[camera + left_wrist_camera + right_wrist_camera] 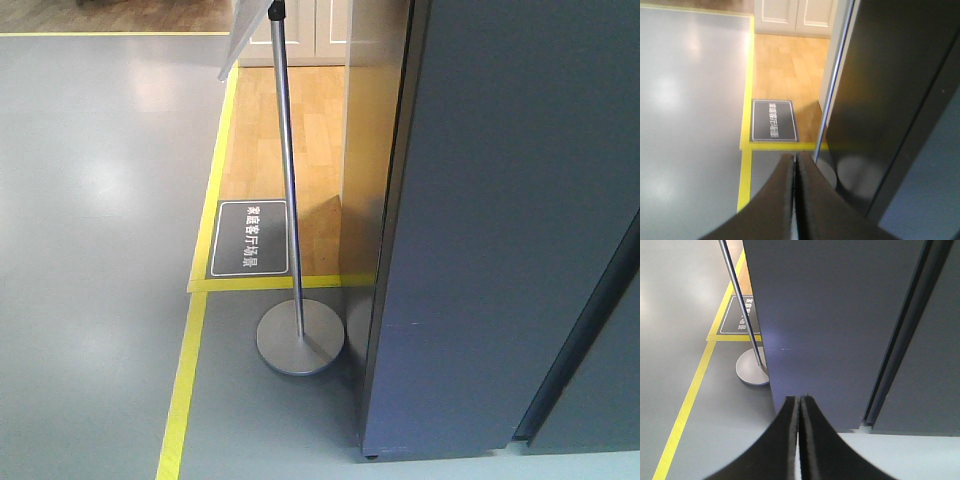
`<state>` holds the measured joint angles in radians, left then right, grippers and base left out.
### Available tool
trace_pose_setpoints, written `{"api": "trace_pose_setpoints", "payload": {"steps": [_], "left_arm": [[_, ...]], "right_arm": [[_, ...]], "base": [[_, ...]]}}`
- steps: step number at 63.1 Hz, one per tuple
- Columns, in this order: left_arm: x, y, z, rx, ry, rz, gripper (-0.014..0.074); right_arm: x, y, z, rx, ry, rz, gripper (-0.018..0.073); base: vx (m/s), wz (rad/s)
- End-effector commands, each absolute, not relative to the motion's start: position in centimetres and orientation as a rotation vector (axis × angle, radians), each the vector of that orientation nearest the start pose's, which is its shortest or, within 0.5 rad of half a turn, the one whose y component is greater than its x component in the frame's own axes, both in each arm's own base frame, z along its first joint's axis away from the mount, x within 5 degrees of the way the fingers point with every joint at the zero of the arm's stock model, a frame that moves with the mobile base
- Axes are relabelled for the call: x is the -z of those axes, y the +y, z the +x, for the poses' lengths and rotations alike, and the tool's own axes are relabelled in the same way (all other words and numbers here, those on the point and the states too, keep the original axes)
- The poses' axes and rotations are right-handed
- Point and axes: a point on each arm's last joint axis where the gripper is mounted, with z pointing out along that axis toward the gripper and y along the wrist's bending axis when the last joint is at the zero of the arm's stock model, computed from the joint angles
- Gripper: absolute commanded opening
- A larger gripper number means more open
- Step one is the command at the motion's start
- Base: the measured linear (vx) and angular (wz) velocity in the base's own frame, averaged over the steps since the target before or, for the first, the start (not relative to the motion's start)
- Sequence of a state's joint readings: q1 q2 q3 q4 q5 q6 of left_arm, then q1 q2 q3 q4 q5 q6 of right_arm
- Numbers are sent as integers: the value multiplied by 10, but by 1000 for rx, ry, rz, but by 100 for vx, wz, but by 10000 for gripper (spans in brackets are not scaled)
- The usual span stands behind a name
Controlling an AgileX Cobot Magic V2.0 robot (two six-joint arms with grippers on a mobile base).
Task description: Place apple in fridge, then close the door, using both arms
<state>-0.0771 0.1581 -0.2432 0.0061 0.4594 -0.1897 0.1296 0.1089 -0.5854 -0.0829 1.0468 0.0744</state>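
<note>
No apple is showing anywhere, so I cannot tell where it is or whether it has gone inside. The fridge (pixel 500 230) is filling the right half of the front view with its dark grey-blue face, no white interior visible, so its door looks shut as far as I can judge, though I cannot pick out which panel it is. The left gripper (pixel 794 200) is sitting pressed closed with nothing between its fingers, and the right gripper (pixel 799 440) likewise. The grey floor (pixel 90 250) is gleaming, yellow tape lines (pixel 180 390) crossing it; a sign stand (pixel 299 340) is standing at lower centre, a floor plaque (pixel 249 238) and wood flooring (pixel 300 120) lying behind it.
</note>
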Motion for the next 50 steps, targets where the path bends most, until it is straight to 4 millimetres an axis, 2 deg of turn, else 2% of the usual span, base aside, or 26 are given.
{"api": "trace_pose_setpoints", "payload": {"steps": [1,16,24,29,50], "left_arm": [[-248,-4,55,202,1696,-112,-6],[-220,-4,60,212,1578,-105,-6],[-207,-4,55,210,1472,-95,-6],[-196,-2,56,194,1505,-125,-6],[-195,-2,56,55,1527,-11,-6]], "right_arm": [[-315,-6,7,-22,1972,-67,-3],[-315,-6,7,-22,1972,-67,-3],[-315,-6,7,-22,1972,-67,-3],[-315,-6,7,-22,1972,-67,-3],[-315,-6,7,-22,1972,-67,-3]], "base": [[0,0],[0,0],[0,0],[0,0],[0,0]]}}
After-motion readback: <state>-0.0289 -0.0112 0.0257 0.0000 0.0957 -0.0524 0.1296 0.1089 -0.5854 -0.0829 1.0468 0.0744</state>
